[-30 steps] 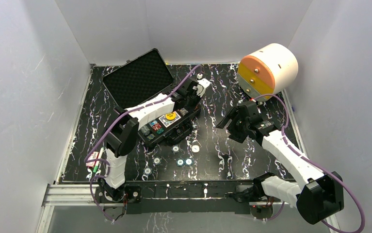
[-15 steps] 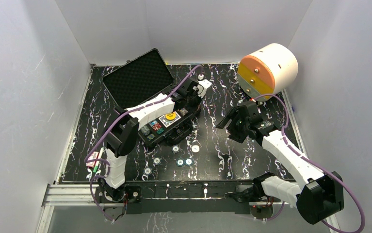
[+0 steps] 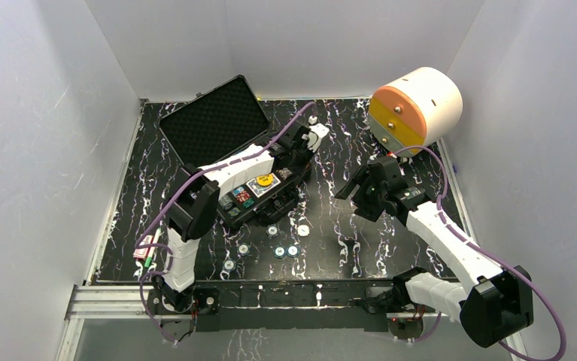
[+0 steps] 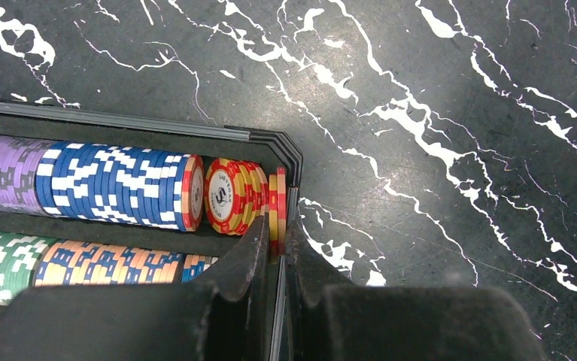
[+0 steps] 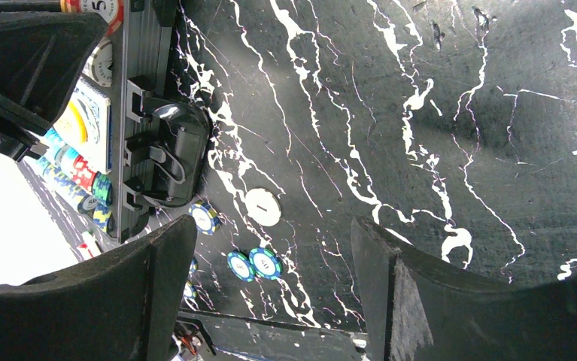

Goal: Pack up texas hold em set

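The black case [image 3: 214,120] lies open at centre-left, its foam lid tipped back. Its base [image 4: 262,139] holds rows of blue [image 4: 112,184], purple, green and orange poker chips. A yellow button [image 3: 265,179] rests on a card deck in the base. My left gripper [image 3: 300,150] [image 4: 277,233] is at the base's far right corner, shut on a red-and-yellow chip [image 4: 276,203] at the end of a row. My right gripper [image 3: 349,192] [image 5: 274,226] hovers open over the table right of the case, holding nothing. Several loose chips [image 3: 279,252] [image 5: 259,263] and a white disc [image 5: 262,207] lie in front of the case.
A big white cylinder with orange-yellow drawers [image 3: 417,105] stands at the back right, close behind my right arm. Small pink and green items [image 3: 144,248] lie at the table's near left edge. The case handle [image 5: 168,162] faces the loose chips.
My left arm's elbow has shifted slightly right while its gripper stays at the case corner. The right arm has not moved.
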Controlling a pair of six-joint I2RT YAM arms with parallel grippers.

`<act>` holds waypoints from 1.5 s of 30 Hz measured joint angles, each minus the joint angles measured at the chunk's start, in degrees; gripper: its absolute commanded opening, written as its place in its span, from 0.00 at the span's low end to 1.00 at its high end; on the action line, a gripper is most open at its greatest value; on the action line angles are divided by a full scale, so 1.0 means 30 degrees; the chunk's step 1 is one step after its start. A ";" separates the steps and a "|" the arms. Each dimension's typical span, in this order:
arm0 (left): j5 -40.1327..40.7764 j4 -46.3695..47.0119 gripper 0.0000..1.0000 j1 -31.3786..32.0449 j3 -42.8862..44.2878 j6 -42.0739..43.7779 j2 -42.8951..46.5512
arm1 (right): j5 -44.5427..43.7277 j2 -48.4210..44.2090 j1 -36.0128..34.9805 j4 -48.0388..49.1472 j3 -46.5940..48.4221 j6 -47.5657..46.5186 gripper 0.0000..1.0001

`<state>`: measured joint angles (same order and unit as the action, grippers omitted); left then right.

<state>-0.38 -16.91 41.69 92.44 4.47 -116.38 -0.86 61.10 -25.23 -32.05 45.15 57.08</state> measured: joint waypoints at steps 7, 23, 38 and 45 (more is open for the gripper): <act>0.1443 0.0000 0.00 0.0015 0.0087 0.0182 -0.0044 | 0.0000 0.0000 0.0000 0.0000 0.0000 0.0007 0.83; 0.2914 0.0066 0.28 -0.0073 0.0102 0.0146 -0.0131 | 0.0066 0.0000 0.0000 0.0000 0.0000 0.0007 0.83; 0.2688 -0.0328 0.62 -0.0168 -0.0729 -0.1770 0.2790 | 0.0889 0.1348 -0.0102 0.0029 0.0153 -0.2229 0.84; 0.4670 -0.0226 0.93 -0.0539 -0.4452 -0.4218 0.9544 | 0.0372 0.4153 -0.3198 0.0153 0.1574 -0.3497 0.84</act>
<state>13.63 -17.58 40.07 79.09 -8.19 -87.74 0.25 73.56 -34.83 -31.59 49.87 46.59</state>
